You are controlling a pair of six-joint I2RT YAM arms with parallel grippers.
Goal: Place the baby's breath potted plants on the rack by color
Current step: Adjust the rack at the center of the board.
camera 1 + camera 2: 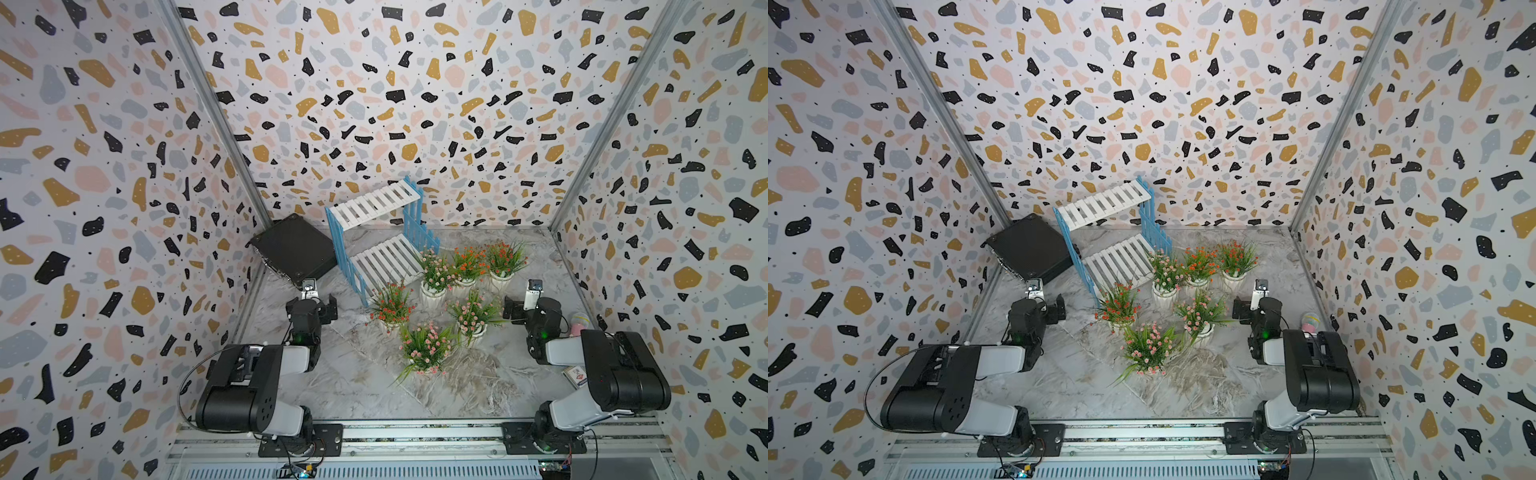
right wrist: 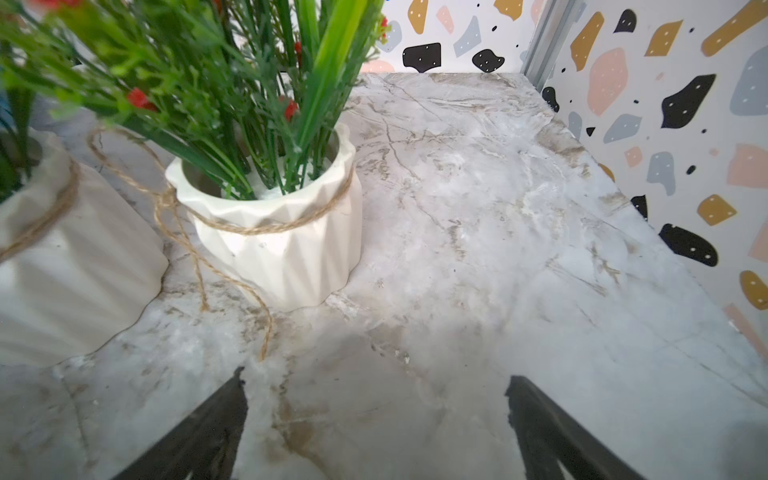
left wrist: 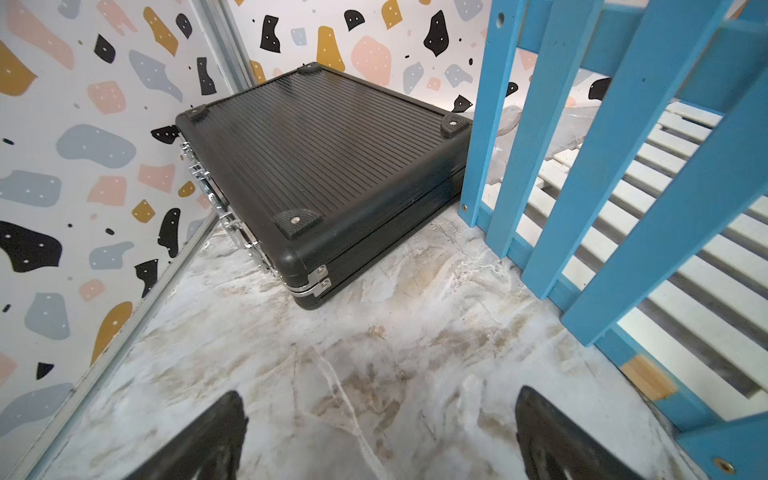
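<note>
Six potted plants (image 1: 469, 311) (white ribbed pots, twine, pink or orange-red flowers) stand on the tabletop (image 1: 457, 395) beside the blue-and-white rack (image 1: 384, 259). The left claw (image 3: 378, 395) and right claw (image 2: 376, 380) gape wide, holding nothing. Up close, one pot (image 2: 50, 257) is cut off.

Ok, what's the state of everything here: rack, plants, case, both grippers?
rack: upright, both shelves bare
pink plants: three, none on the rack
orange-red plants: three, none on the rack
black case: shut, lying flat
left gripper: open, empty
right gripper: open, empty
</note>
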